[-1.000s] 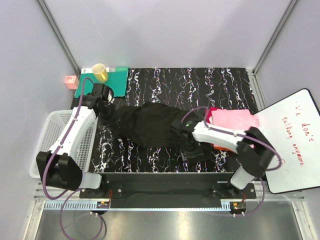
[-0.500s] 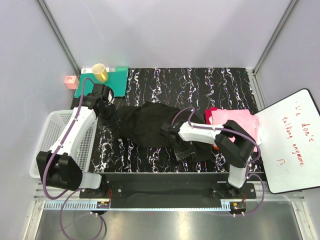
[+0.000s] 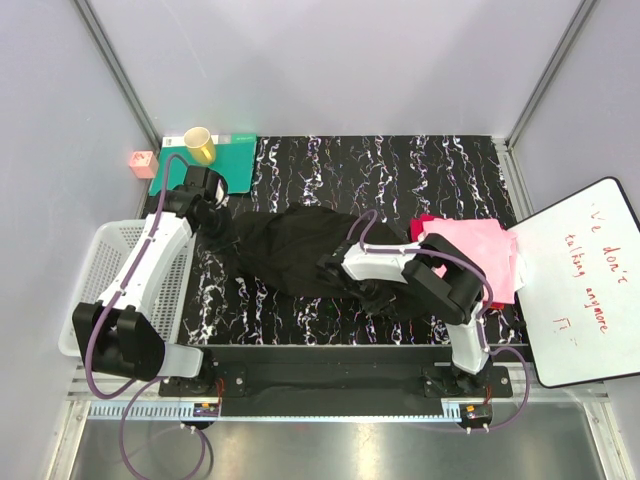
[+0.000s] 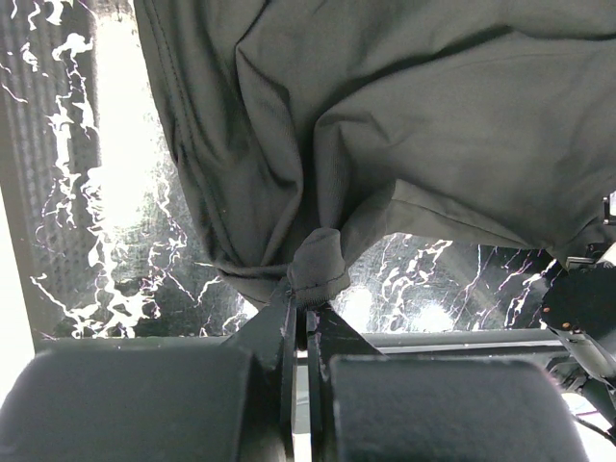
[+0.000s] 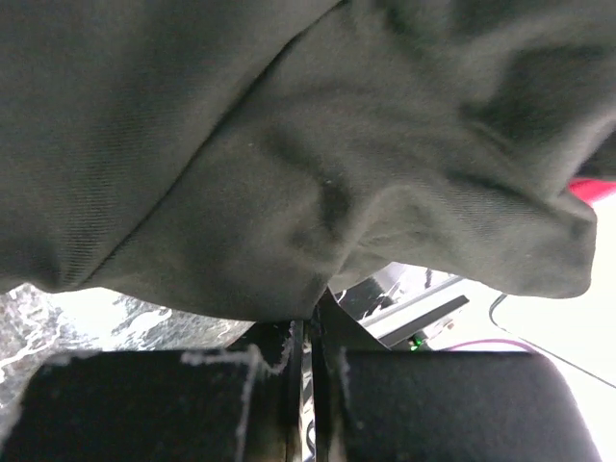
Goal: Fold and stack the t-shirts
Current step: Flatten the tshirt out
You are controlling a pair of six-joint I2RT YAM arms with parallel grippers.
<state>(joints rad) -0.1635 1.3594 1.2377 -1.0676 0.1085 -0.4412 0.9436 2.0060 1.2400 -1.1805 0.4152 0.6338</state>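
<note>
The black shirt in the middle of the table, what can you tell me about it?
The black cloth t-shirt looks like soft, matt fabric, creased and bunched, not folded. It lies in a loose heap on the marbled black table. The left gripper is shut on a bunched corner; the right gripper is closed on a fold at its other side. No print shows.

Black marbled table [image 3: 400, 170] carries black t-shirt [image 3: 290, 245], folded pink t-shirts [image 3: 487, 243], green mat [image 3: 238, 158].

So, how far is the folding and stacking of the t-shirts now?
Done: a folded pink t-shirt lies on a red t-shirt at the right. In hand: the black t-shirt, crumpled mid-table, pinched by the left claw and the right claw, both shut. Left: fold it and stack it.
</note>
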